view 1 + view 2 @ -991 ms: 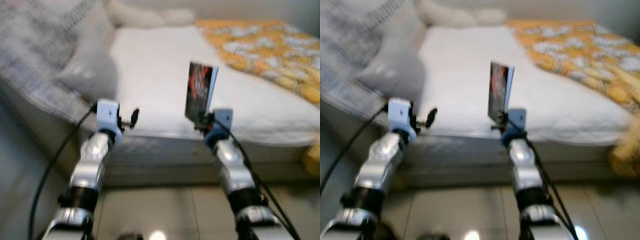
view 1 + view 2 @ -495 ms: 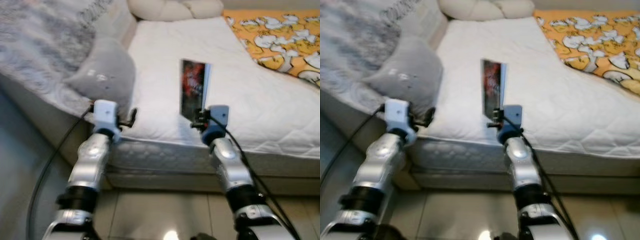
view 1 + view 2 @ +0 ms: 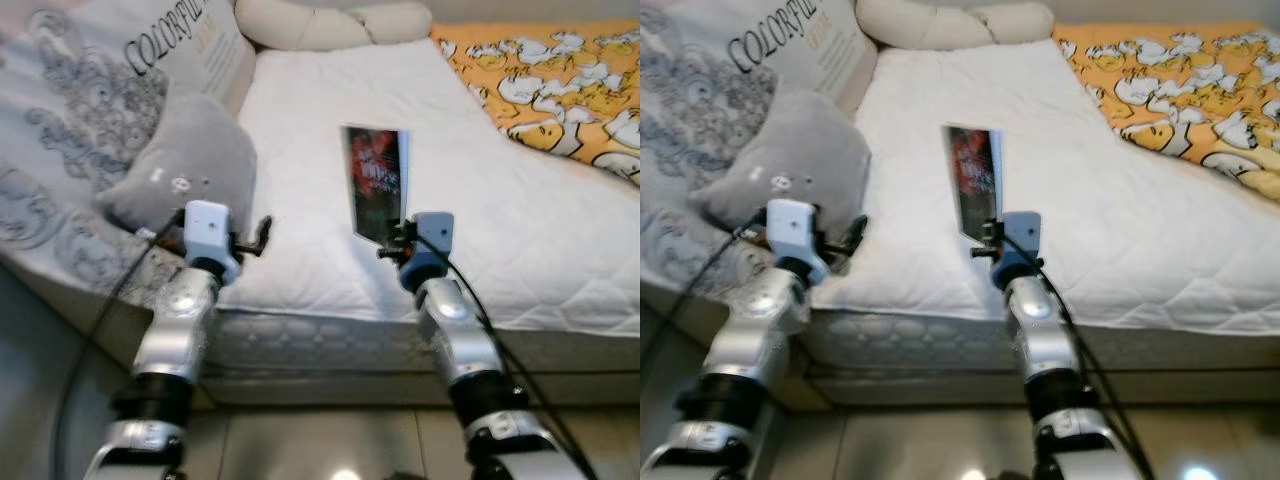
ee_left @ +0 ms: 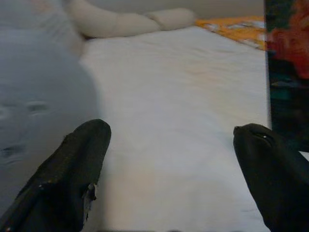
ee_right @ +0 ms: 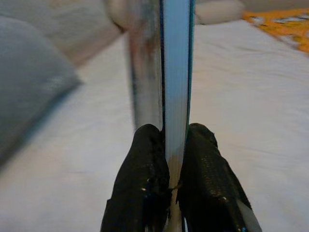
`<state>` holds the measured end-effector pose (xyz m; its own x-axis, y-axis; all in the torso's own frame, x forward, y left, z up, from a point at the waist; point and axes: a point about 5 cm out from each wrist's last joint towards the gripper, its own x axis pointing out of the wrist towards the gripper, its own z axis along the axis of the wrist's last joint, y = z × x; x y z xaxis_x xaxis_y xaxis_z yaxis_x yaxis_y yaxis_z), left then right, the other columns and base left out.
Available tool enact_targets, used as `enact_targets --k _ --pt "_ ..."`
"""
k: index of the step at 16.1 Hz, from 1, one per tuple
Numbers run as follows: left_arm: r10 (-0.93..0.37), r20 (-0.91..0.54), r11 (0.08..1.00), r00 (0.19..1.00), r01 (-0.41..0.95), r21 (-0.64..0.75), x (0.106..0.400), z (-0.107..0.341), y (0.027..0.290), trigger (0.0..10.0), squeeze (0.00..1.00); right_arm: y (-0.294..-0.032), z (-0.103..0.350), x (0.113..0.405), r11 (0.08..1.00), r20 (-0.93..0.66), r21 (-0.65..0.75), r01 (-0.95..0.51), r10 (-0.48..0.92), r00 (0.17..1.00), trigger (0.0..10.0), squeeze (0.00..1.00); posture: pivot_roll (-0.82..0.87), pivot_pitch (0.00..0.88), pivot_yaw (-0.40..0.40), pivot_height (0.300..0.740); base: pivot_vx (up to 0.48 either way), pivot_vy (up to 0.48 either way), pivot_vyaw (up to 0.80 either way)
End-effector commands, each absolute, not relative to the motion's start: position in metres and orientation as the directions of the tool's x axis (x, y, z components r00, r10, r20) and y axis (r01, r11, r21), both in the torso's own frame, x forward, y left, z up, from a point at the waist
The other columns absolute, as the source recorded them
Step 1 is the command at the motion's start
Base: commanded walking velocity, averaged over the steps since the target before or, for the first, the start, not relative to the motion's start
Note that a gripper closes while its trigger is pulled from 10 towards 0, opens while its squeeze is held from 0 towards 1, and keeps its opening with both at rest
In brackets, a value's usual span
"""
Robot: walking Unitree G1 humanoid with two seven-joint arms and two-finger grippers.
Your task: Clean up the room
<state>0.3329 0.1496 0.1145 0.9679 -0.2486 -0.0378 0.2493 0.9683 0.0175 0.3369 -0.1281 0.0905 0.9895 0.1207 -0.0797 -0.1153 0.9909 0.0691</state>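
Right gripper (image 3: pixel 985 238) pinches a book (image 3: pixel 975 184) upright above the white mattress (image 3: pixel 1140 230) edge; left gripper (image 3: pixel 262 234) hangs open, empty. Since a second ago the view has steadied, so carrying the book away can likely begin

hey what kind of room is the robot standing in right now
Most likely a bedroom. A bed with a white quilted mattress fills the view, with pillows at its head, an orange patterned blanket on one side, and a grey plush toy. The right gripper holds a book upright.
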Motion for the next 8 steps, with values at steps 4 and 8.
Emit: enact_targets --k 4,8 --pt "-0.221 -0.029 0.975 0.975 0.221 0.034 0.3365 0.1210 0.1601 10.0 0.00 -0.1273 0.1090 0.3447 0.990 -0.009 0.074 -0.119 0.120 0.993 10.0 0.00 -0.03 0.000 0.044 0.740 0.375 0.000 0.00" --pt "-0.218 -0.033 0.975 0.975 0.219 0.030 0.3376 0.1211 0.1605 10.0 0.00 -0.1269 0.1091 0.3454 0.989 -0.014 0.077 -0.125 0.126 0.992 10.0 0.00 -0.03 0.000 0.042 0.740 0.373 0.000 0.00"
